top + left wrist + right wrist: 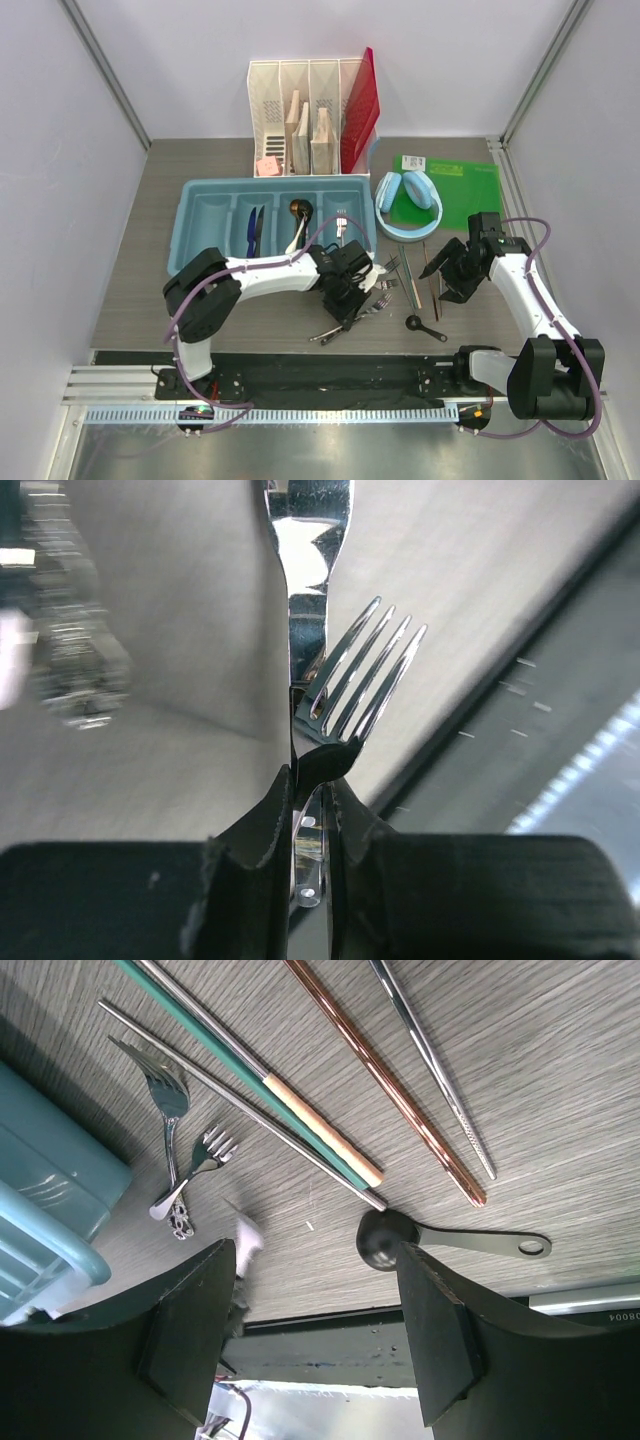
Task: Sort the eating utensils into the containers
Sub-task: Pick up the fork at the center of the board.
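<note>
grey woodgrain bench (130, 285), white walls (200, 40) | left hand (310, 785) clamped on fork (335, 725) near tray (190, 198) | right hand (315, 1320) apart, farther from tray

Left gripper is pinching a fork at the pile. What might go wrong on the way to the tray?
1. The left gripper holds the fork only by its thin neck below the tines, so it may swivel or slip.
2. A second silver handle lies against that fork and could be dragged along.
3. Carried low, the fork might clip the tray wall.
</note>
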Available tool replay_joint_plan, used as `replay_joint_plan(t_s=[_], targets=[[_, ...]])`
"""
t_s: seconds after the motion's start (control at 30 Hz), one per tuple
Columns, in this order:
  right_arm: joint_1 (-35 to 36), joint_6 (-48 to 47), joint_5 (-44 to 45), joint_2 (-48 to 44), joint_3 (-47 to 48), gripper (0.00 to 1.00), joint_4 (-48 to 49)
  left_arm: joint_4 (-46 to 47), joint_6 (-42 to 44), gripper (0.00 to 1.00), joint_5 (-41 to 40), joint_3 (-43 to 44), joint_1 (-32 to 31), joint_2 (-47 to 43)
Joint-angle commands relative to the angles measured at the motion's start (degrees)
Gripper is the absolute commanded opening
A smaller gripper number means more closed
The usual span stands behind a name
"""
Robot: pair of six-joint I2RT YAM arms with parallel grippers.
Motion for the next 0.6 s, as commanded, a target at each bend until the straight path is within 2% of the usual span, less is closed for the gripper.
replay_joint_plan(t_s=[0.0,0.4,0.5,0.57], targets=[[0.0,-0.6,-1.0,0.2,1.3,0.70,0.9,0.8,-1.3,0.00,10.5,2.6,0.1,-0.1],[0.0,-0.8,-1.2,-0.2,0.1,0.71,1.0,-1.0,-3.4,0.00,19.5,3.2,1.8,-3.1],[0.0,-0.8,-1.2,-0.5,-0.3,0.71,1.0,-2.2,-3.6,0.00,13.6,4.8,1.9,-3.4],[0.0,-0.8,-1.2,-0.5,-0.1,0.70,1.1,-3.7,-3.4,0.00,4.5,6.4,1.9,-3.0]])
